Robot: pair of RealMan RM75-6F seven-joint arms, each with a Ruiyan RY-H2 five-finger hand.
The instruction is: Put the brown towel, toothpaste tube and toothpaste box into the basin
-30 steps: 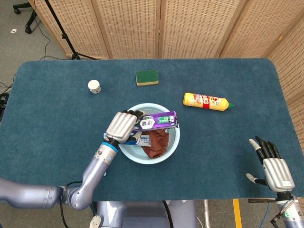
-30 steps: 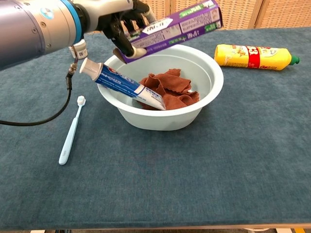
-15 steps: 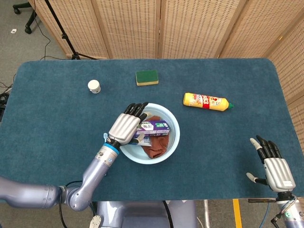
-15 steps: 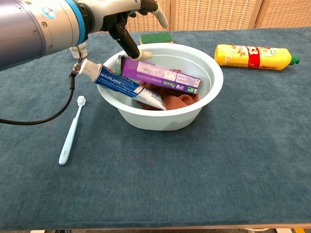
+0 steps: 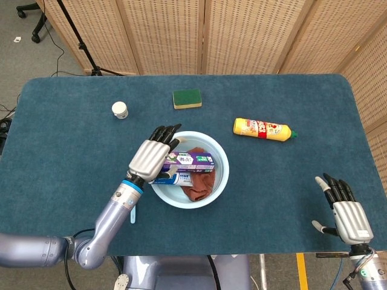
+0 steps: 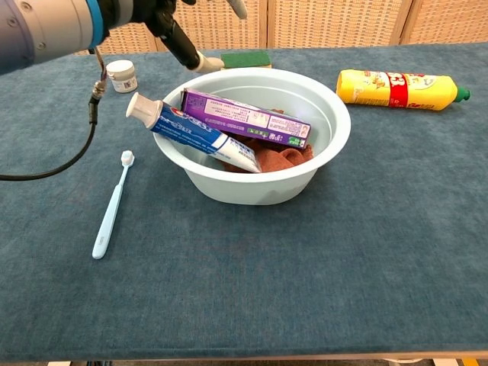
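The pale blue basin stands mid-table. Inside lies the brown towel. Over it rests the purple toothpaste box. The blue-and-white toothpaste tube leans on the basin's left rim, its cap sticking out. My left hand hovers above that left rim, fingers spread, holding nothing. At the table's near right corner rests my right hand, open and empty.
A light blue toothbrush lies left of the basin. A yellow bottle lies to the right. A green sponge and a small white jar stand farther back.
My left hand let go of the purple box, which dropped into the basin onto the towel. The hand then drew back left and up. The right hand stayed put.
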